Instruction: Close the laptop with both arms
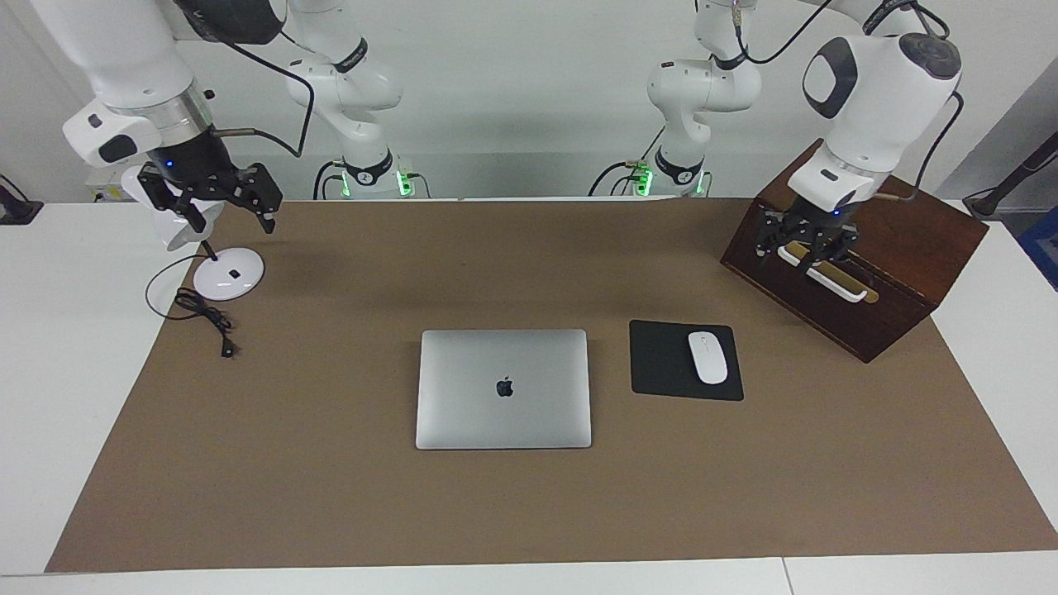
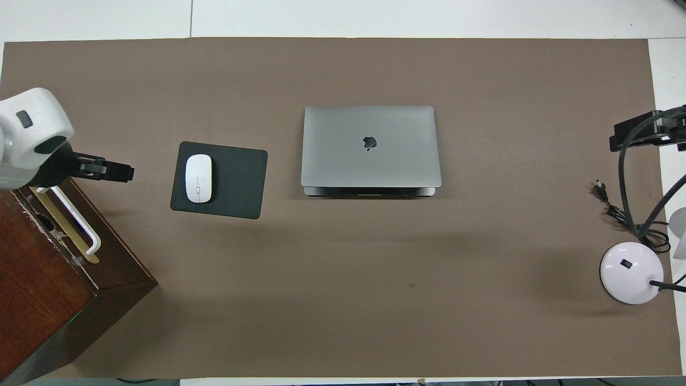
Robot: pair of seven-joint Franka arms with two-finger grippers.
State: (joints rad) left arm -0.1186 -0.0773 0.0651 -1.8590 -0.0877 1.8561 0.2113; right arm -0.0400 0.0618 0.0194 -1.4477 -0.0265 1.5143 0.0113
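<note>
The laptop lies shut and flat on the brown mat, its silver lid with the dark apple logo facing up; it also shows in the overhead view. My left gripper hangs in the air in front of the wooden box, off to the side of its white handle, well away from the laptop; it also shows in the overhead view. My right gripper is open and empty, raised off to the side of the lamp base at the right arm's end of the table; it also shows in the overhead view.
A black mouse pad with a white mouse lies beside the laptop toward the left arm's end. A black cable trails beside the lamp base. The brown mat covers most of the table.
</note>
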